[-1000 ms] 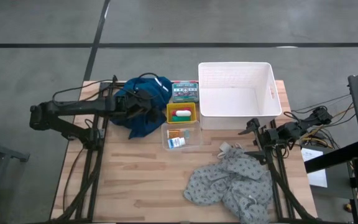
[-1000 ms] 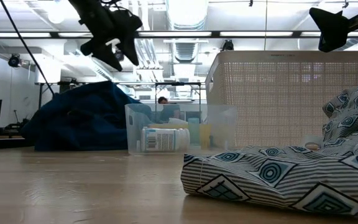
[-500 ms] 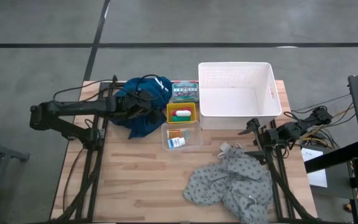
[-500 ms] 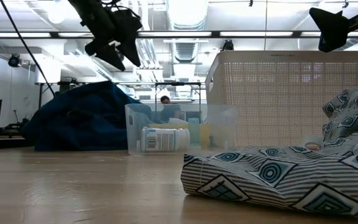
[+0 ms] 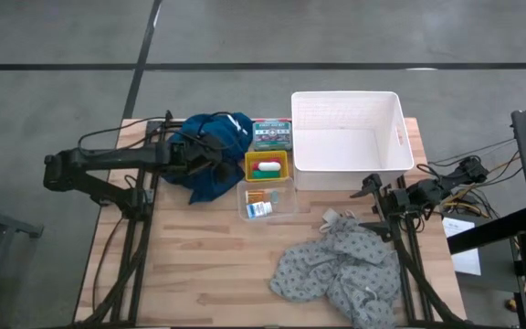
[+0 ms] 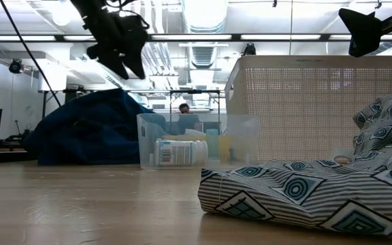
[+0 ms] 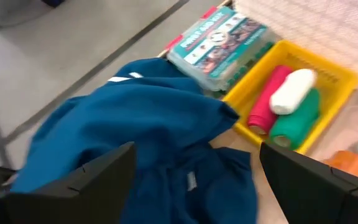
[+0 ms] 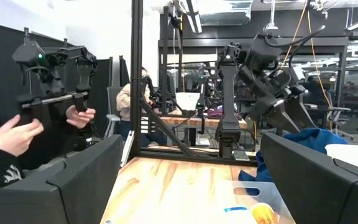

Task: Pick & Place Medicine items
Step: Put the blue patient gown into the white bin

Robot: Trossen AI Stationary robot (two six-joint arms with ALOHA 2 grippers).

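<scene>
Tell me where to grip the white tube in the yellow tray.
Grip the white tube across its middle, coming from above. It lies on its side on top of the red tube and green tube, so its upper surface is free; the yellow tray walls likely block a sideways approach.

A robotics lab: metal rig frames, ceiling strip lights, concrete floor.

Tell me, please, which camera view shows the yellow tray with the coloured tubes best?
The left wrist view: the yellow tray fills its corner, with the red, white and green tubes lying side by side in it. The high view shows the tray small, beside the dark blue cloth. The low and right wrist views do not show it clearly.
</scene>
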